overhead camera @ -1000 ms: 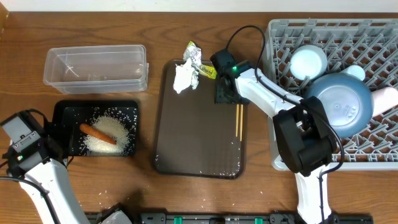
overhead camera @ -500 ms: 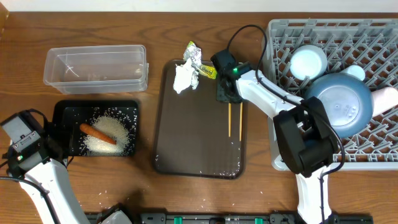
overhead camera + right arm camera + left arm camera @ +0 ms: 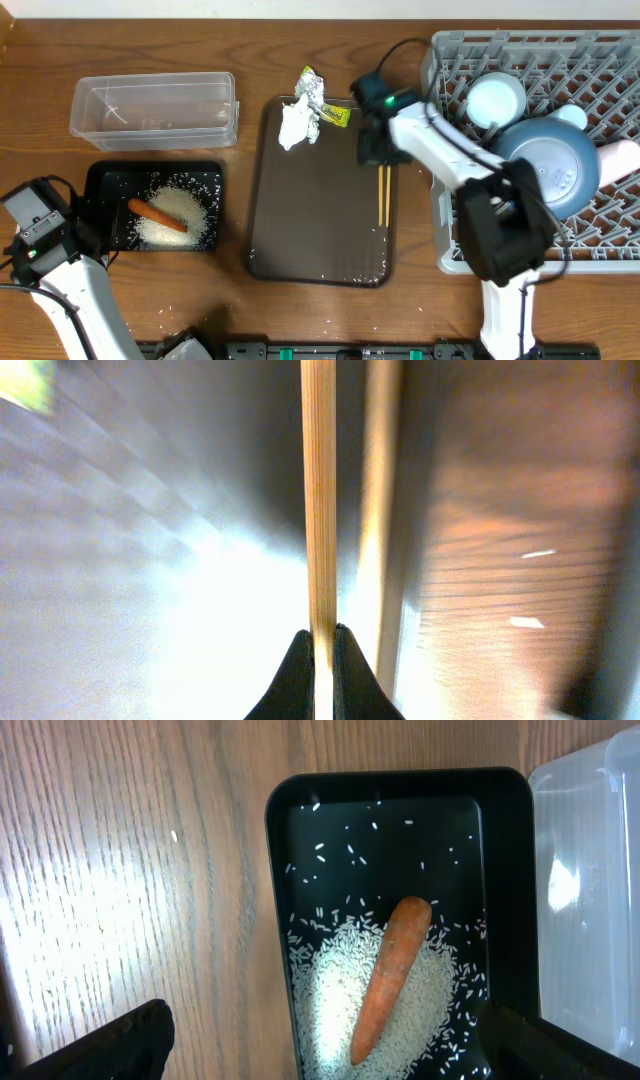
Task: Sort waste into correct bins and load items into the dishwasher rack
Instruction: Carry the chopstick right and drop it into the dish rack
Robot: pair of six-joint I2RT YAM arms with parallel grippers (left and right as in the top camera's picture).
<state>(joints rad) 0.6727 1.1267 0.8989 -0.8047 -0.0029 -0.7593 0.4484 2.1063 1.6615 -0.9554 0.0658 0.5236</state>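
Overhead view first: over the last second the right end effector (image 3: 375,150) went from spread to pressed together, right at the far end of the chopsticks (image 3: 381,195) on the right edge of the brown tray (image 3: 310,220). One stick also got nudged left across the tray and is now back out by its right edge, so the arm has been dragging it around a bit.

The right wrist view shows the tips of that end effector (image 3: 320,645) pinching a single chopstick (image 3: 320,490). The other one sits just beside it, blurry, and looks to be outside the grip. My guess is this is the start of carrying them to the grey rack (image 3: 600,60) right of the tray, but with only one stick caught it may take a second trip.

The left end effector (image 3: 330,1055) is spread wide and holding nothing, hovering over the black bin (image 3: 100,180) left of the tray, where the carrot (image 3: 155,214) lies on the rice (image 3: 185,215).

Still to sort: the tissue (image 3: 297,125) on the tray's far left corner, with the foil (image 3: 312,88) and the yellow packet (image 3: 335,115) at its far edge. The clear tub (image 3: 150,100), left of the tray, looks empty.
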